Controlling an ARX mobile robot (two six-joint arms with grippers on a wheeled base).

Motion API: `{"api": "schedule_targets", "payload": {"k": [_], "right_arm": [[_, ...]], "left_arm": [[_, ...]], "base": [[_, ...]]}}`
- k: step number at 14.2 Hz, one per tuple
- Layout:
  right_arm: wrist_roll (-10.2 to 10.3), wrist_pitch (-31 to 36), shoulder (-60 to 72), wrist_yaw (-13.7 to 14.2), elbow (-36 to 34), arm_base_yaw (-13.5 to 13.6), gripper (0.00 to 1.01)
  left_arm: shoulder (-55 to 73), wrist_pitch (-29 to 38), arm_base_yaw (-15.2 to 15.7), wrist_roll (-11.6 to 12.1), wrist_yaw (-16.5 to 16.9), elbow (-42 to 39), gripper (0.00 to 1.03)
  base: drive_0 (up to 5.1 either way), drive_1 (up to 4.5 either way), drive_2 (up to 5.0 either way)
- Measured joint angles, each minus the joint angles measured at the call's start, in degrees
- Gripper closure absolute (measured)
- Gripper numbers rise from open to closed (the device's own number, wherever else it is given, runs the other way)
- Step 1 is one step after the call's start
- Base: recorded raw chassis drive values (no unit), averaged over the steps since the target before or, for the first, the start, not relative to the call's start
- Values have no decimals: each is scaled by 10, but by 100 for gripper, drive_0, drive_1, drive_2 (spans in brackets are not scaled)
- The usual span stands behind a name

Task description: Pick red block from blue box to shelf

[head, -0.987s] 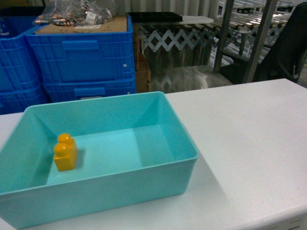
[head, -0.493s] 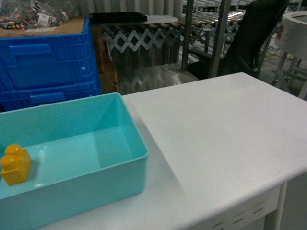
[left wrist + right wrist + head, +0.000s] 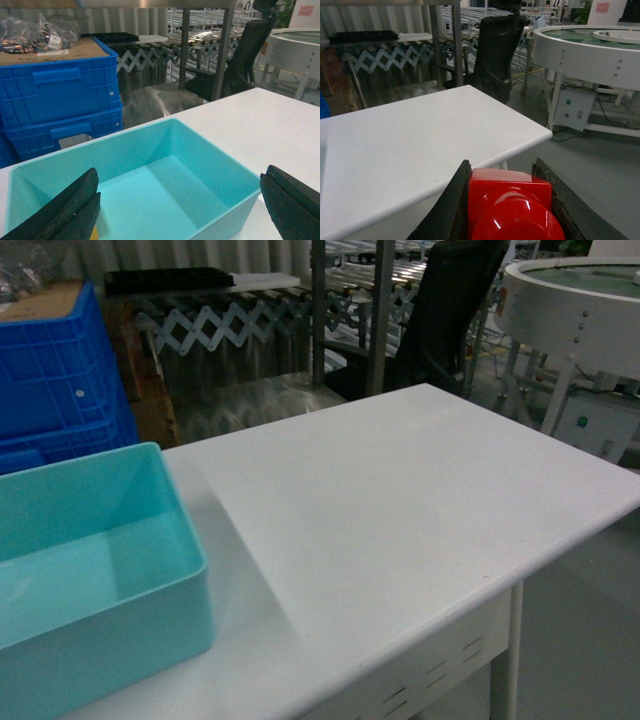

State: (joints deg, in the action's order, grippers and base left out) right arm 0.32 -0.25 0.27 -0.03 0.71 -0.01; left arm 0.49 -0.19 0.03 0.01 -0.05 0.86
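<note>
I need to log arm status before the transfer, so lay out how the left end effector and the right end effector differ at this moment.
The left end effector is wide open with nothing between its fingers; the right end effector is shut on the red block.
The left end effector hangs over the blue box; the right end effector is past the edge of the white table, over the floor.
Both have dark fingers.
</note>
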Motion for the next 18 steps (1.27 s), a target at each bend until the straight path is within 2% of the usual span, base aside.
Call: {"api": "schedule_targets", "payload": {"k": [18], "right_arm": [[0, 0, 0, 0, 0, 0, 73]], "left_arm": [[0, 0, 0, 0, 0, 0, 5]], "base": [[-148, -148, -148]]}}
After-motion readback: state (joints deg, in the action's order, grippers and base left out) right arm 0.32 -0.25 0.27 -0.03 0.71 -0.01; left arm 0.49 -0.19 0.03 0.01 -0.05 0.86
